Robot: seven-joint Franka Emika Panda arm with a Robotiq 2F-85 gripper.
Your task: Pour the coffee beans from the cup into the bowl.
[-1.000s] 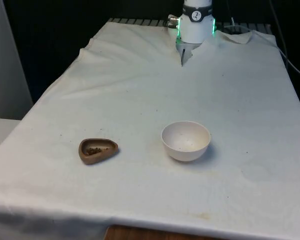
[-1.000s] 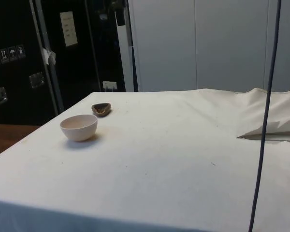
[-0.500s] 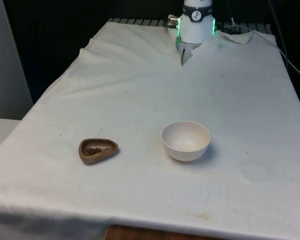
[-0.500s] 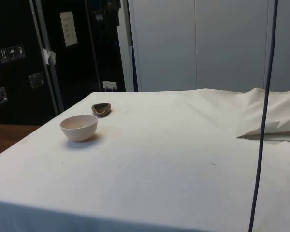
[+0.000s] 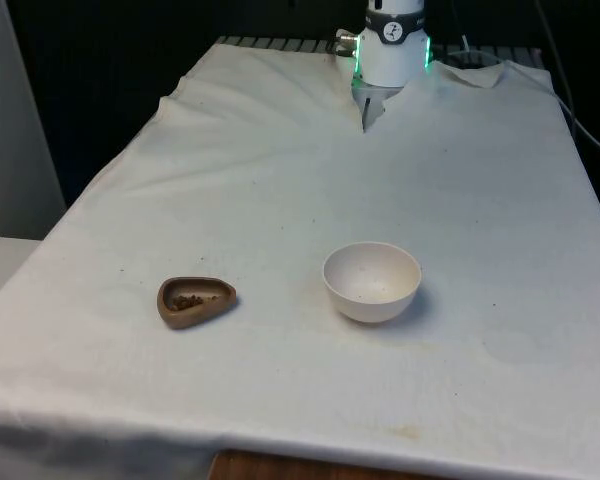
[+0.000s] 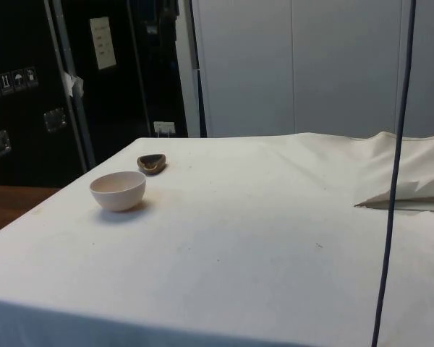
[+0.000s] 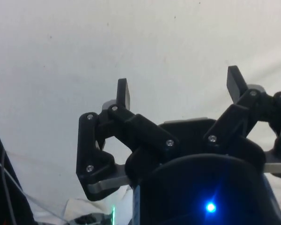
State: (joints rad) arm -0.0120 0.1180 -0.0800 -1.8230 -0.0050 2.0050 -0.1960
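The pincer [image 7: 178, 89] is spread wide over bare cloth; the cup [image 5: 195, 300] should be gripped by its rim, kept level, then tipped over the bowl [image 5: 371, 281].

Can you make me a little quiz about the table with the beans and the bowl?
1. True or false: the coffee beans are already in the white bowl.
2. In the front view, on which side of the bowl is the brown cup? A) left B) right
3. Fill in: the pincer is ____ and holds nothing.

Key: 1 false, they lie in the cup. 2 A. 3 open.
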